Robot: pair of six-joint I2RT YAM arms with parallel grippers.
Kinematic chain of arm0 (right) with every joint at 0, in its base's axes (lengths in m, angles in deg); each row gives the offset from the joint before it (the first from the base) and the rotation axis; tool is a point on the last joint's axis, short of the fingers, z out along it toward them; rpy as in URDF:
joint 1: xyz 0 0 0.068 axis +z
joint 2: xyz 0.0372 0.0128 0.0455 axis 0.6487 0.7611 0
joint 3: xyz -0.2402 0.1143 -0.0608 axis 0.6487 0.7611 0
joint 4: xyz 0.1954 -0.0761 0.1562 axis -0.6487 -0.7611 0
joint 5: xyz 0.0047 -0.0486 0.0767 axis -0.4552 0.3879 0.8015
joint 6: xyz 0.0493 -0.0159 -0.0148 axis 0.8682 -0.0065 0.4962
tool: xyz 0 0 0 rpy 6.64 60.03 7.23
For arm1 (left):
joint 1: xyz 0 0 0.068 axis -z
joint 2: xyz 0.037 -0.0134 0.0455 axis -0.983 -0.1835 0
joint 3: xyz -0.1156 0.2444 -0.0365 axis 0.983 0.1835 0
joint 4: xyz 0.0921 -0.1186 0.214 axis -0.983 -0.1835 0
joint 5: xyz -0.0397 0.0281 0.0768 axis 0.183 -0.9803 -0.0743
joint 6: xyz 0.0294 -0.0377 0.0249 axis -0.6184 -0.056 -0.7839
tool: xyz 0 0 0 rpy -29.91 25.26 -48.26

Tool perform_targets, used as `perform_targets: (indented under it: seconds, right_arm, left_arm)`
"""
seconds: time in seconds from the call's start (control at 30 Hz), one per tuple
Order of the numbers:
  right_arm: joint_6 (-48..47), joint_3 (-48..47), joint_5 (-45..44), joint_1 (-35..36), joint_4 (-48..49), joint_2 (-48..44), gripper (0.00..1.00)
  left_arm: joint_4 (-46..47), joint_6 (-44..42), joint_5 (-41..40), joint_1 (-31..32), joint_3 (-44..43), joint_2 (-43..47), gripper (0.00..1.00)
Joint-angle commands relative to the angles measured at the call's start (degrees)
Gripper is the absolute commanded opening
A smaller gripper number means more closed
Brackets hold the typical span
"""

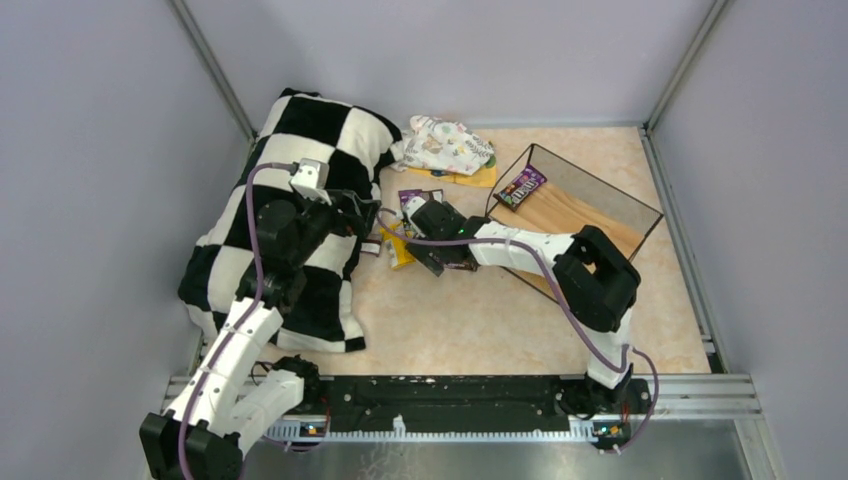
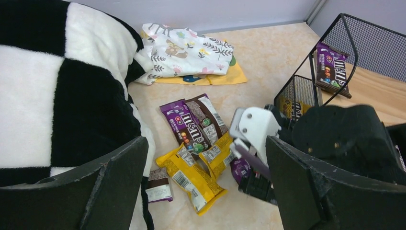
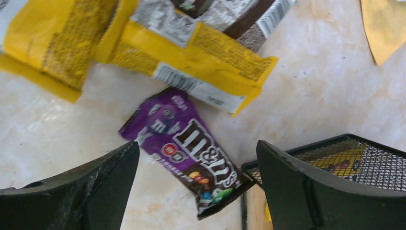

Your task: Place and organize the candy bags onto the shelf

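Purple foil first: one small purple packet (image 3: 186, 143), flat on the counter (image 3: 325, 86) directly beneath the right pincer (image 3: 197, 148), framed by its two fingers, which are spread wide and hold nothing. Long axis diagonal in the right wrist view, with one short end at the wire corner of the shelf (image 3: 378, 167), touching it or just short of it; too close to tell. Lies skew to the line between the fingers, so probably calls for a slight wrist turn before closing across the narrow width, then a straight drop. Plainly the right arm's pick, being much the nearer.

Next out from the shelf, the loose heap: two overlapping yellow packets (image 2: 191, 179), then a purple-and-brown pair (image 2: 191, 120) side by side beyond them. One small brown packet (image 2: 158, 184) on the heap's side away from the shelf.

Left pincer (image 2: 206, 141) also on that side of the heap, fingers apart and empty, with the right arm's wrist between it and the shelf.

On the shelf itself, a shelved packet (image 2: 330, 69), purple, resting on a wooden board. Yellow candy packaging behind the lower mesh. Most of the placing not yet done.

Behind the heap: floral cloth (image 2: 186, 52) lying on an orange sheet (image 2: 225, 79); farthest from the shelf, the checkered blanket (image 2: 57, 96).
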Motion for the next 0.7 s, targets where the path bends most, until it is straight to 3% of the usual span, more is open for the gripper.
perform_targets:
  seconds: [0.0,0.37,0.67]
  right_arm:
    - [1.4,-3.0,5.5,-2.8,2.5,1.9,0.92]
    - [11.5,3.6,15.2,-4.9,3.5,1.3,0.87]
    - [24.3,7.6,11.7,0.6,0.2,-4.6,0.89]
  left_arm:
    - [1.4,-1.3,0.4,0.2,-2.3,-0.4,0.98]
    - [1.3,-1.2,0.5,0.2,-2.3,-1.1,0.98]
    - [1.3,-1.3,0.3,0.2,-2.5,-1.6,0.98]
